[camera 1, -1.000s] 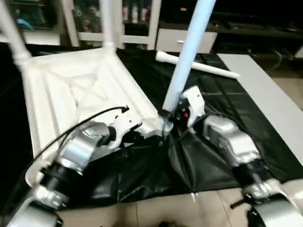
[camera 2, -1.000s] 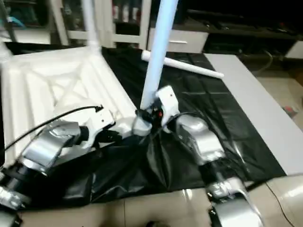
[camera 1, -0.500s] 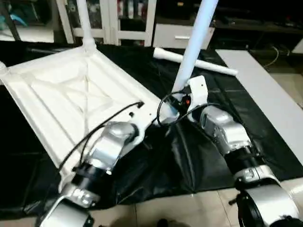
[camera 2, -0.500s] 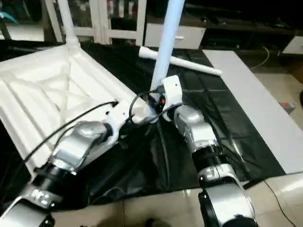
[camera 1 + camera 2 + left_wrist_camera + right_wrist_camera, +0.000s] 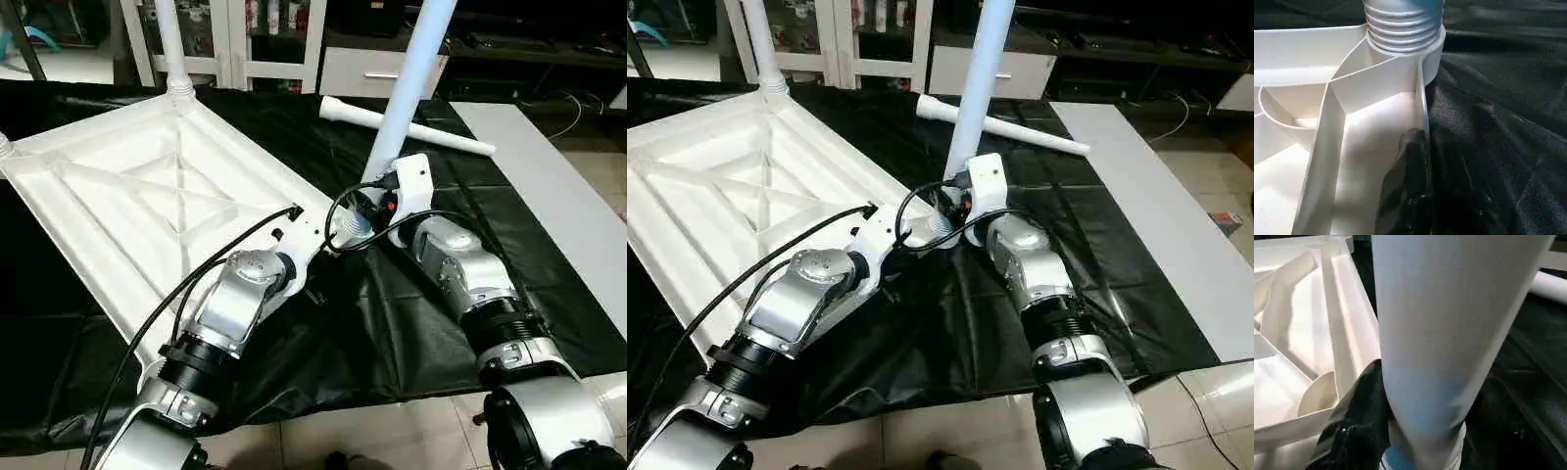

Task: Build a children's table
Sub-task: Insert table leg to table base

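The children's table top (image 5: 147,196) lies upside down on a black sheet, ribbed underside up. One white leg (image 5: 168,39) stands in its far corner socket, and the foot of another shows at the left corner (image 5: 4,147). At the near corner my right gripper (image 5: 367,211) is shut on a third leg (image 5: 407,88), which stands tilted in its socket with threads (image 5: 1403,29) showing above the rim. One black finger (image 5: 1359,416) presses that leg's side. My left gripper (image 5: 1427,142) is shut on the top's rim (image 5: 1419,98) just short of that corner. Another leg (image 5: 411,127) lies loose behind.
The black sheet (image 5: 392,323) bunches in folds under both forearms. A long white panel (image 5: 549,186) lies along the sheet's right edge. Tiled floor (image 5: 372,441) runs in front; white cabinets (image 5: 265,39) stand behind. A black cable (image 5: 196,284) loops over my left forearm.
The whole picture has shifted and steadied, so the camera moved. Both grips look unchanged, and the held leg still stands at the near corner.
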`<state>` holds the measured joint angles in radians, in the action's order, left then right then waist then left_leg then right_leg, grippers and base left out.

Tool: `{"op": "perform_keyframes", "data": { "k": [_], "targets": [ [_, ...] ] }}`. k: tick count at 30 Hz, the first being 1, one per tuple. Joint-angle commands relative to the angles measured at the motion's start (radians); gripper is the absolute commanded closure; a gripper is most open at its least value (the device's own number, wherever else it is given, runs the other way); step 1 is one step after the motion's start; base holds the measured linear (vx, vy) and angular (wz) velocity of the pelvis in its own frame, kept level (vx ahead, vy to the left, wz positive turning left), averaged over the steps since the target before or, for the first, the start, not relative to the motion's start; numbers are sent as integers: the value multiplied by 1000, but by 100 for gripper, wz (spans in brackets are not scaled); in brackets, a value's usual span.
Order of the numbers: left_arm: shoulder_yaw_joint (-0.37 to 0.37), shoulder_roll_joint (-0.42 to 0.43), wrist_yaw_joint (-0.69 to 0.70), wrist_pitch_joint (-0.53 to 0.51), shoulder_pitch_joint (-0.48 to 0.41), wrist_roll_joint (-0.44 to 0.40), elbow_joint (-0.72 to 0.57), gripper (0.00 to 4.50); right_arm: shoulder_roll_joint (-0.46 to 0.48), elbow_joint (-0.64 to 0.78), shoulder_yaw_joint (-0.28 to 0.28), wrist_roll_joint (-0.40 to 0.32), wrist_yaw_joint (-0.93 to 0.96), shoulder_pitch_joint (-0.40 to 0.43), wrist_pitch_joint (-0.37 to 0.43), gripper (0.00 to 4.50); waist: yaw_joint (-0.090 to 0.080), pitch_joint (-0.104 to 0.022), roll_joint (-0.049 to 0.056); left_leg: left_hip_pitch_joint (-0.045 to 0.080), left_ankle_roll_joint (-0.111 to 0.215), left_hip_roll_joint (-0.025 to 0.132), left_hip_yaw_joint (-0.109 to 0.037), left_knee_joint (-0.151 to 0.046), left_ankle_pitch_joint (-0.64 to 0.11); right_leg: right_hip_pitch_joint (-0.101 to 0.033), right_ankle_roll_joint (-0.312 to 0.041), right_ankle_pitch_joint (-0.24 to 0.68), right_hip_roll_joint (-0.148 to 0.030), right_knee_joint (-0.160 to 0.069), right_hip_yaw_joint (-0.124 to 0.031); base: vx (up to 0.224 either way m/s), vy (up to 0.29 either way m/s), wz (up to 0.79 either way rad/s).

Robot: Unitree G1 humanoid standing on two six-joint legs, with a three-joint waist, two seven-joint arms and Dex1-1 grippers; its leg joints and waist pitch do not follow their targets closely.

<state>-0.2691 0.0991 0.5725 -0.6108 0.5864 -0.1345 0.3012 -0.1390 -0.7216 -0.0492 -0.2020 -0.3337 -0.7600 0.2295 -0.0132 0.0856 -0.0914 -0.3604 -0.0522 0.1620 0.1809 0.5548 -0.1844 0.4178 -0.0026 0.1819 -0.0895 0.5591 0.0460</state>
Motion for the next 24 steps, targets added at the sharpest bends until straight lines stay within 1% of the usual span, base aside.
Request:
{"op": "perform_keyframes", "data": {
  "k": [1,2,3,4,5,6,7,8,9,10,11,12,15,16,17,18,19,20,21,22,23,24],
  "targets": [
    [-78,-71,113,86,7,83,-82,450,0,-169,-20,51,57,57,67,265,4,-27,9,3,-1,65,-33,-87,-429,-17,-113,455,-59,-83,-41,0,0,0],
    [-77,-71,113,86,8,83,-80,450,1,-166,-20,51,53,57,56,265,4,-26,9,2,0,65,-33,-86,-427,-17,-114,447,-58,-82,-41,0,0,0],
    [-77,-70,114,86,9,84,-79,450,3,-158,-15,43,36,56,46,230,4,-26,10,2,1,65,-32,-87,-427,-16,-116,440,-58,-82,-41,0,0,0],
    [-77,-70,114,86,9,84,-78,450,4,-156,-14,41,33,56,44,209,4,-26,9,2,2,65,-32,-86,-427,-17,-116,440,-58,-82,-41,0,0,0],
    [-76,-68,115,86,11,84,-77,450,4,-143,-1,34,25,55,35,192,5,-28,9,2,5,65,-30,-85,-415,-17,-121,430,-59,-81,-42,0,0,0],
    [-75,-67,115,86,11,84,-77,450,4,-142,-1,33,24,55,35,190,6,-30,10,2,7,65,-29,-84,-404,-18,-126,414,-59,-80,-42,0,0,0],
    [-74,-65,116,86,12,84,-77,450,4,-132,2,28,11,56,35,185,9,-34,10,5,13,66,-24,-79,-369,-17,-149,359,-58,-76,-44,0,0,0],
    [-73,-64,116,86,12,84,-77,450,4,-125,6,27,2,57,34,175,17,-33,10,6,20,66,-18,-76,-352,-16,-155,321,-56,-75,-46,0,0,0],
    [-71,-60,118,87,14,84,-75,450,2,-112,5,28,-8,58,32,161,22,-34,9,9,38,67,-12,-74,-305,-18,-180,249,-53,-64,-47,0,0,0],
    [-68,-57,119,89,16,83,-72,450,0,-99,5,27,-18,59,31,161,21,-32,7,2,49,66,-10,-74,-289,-22,-185,235,-51,-62,-46,0,0,0],
    [-62,-50,122,91,20,84,-69,450,-4,-69,7,20,-34,63,31,144,24,-33,8,4,63,68,-4,-72,-280,-21,-187,262,-52,-64,-46,0,0,0],
    [-58,-44,124,92,22,84,-67,450,-8,-44,8,12,-50,68,35,144,24,-35,8,3,66,67,-2,-71,-272,-22,-189,262,-53,-63,-46,0,0,0],
    [-52,-37,125,94,25,84,-65,450,-13,-14,6,8,-64,74,35,114,28,-38,8,0,82,69,2,-66,-211,-28,-198,216,-55,-56,-45,0,0,0],
    [-49,-32,128,96,26,85,-64,450,-17,4,5,5,-75,79,37,105,28,-37,7,0,85,69,3,-66,-203,-27,-200,214,-54,-56,-44,0,0,0],
    [-44,-23,132,101,28,84,-60,450,-24,40,6,1,-94,90,42,91,30,-40,8,-4,97,68,3,-62,-162,-33,-207,178,-55,-49,-43,0,0,0],
    [-43,-22,132,101,28,84,-60,450,-25,44,6,1,-95,92,42,91,31,-41,8,-5,102,67,4,-60,-144,-35,-210,160,-54,-47,-43,0,0,0],
    [-43,-22,132,101,28,84,-60,450,-25,44,6,1,-95,92,42,81,32,-43,9,-5,112,67,4,-57,-114,-35,-221,122,-52,-41,-42,0,0,0],
    [-39,-8,138,107,28,83,-56,450,-39,94,4,-4,-118,115,49,71,32,-43,9,-5,117,67,5,-57,-105,-35,-227,109,-52,-40,-42,0,0,0],
    [-39,-3,140,110,28,83,-54,450,-44,116,4,-5,-127,125,53,62,38,-48,9,-3,132,67,7,-51,-67,-37,-237,55,-51,-32,-43,0,0,0],
    [-39,-3,140,110,28,83,-54,450,-44,116,4,-5,-127,125,53,62,38,-48,9,-3,132,67,7,-51,-67,-37,-237,55,-51,-32,-43,0,0,0],
    [-36,8,148,115,28,85,-53,450,-58,168,4,-11,-147,153,70,47,44,-44,8,-6,153,66,9,-48,-38,-37,-247,11,-46,-28,-42,0,0,0],
    [-36,8,148,115,28,85,-53,450,-58,168,4,-11,-147,153,70,34,46,-45,8,-4,156,66,10,-47,-37,-37,-249,12,-48,-27,-42,0,0,0]
  ]
}}
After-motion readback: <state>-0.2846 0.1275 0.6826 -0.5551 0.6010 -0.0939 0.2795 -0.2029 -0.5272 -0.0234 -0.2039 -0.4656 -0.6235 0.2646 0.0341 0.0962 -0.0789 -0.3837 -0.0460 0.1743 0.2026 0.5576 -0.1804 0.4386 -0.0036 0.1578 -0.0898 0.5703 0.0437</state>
